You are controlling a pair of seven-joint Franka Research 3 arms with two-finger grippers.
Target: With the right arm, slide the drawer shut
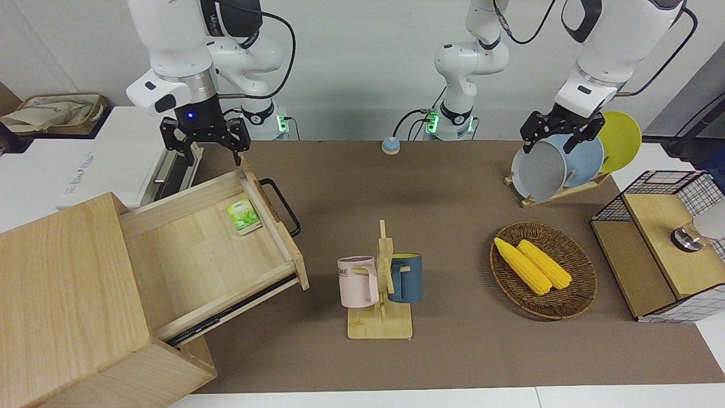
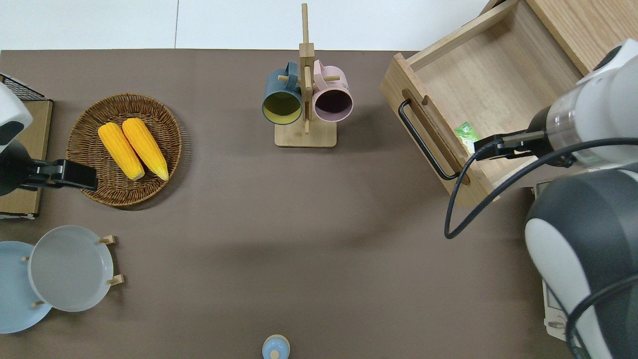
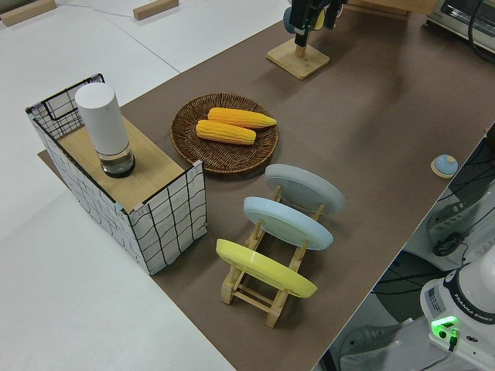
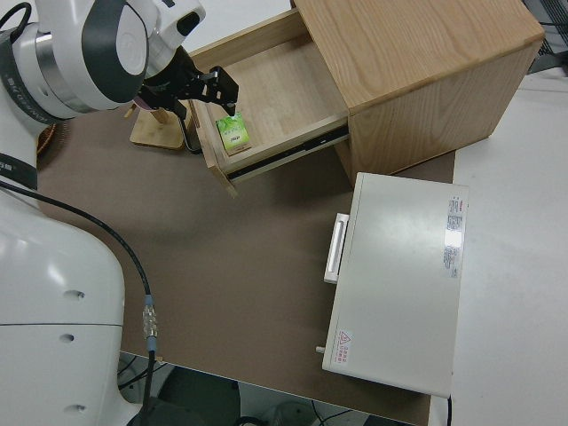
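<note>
The drawer (image 1: 192,266) stands pulled far out of the pale wooden cabinet (image 1: 62,294), its black loop handle (image 1: 281,207) facing the mug rack. It also shows in the overhead view (image 2: 493,80) and the right side view (image 4: 271,84). A green packet (image 1: 243,216) lies inside by the front panel. My right gripper (image 1: 205,143) is open and empty, up in the air. In the overhead view it (image 2: 484,148) is over the drawer's corner nearest the robots, right by the packet (image 2: 466,133). It touches neither the handle (image 2: 423,142) nor the front panel. My left arm is parked, its gripper (image 1: 558,136) open.
A white toaster oven (image 4: 399,275) sits nearer to the robots than the cabinet. A mug rack (image 1: 380,283) with two mugs stands mid-table. Toward the left arm's end are a wicker basket (image 1: 583,294) with corn, a plate rack (image 1: 529,198) and a wire-mesh box (image 1: 657,243).
</note>
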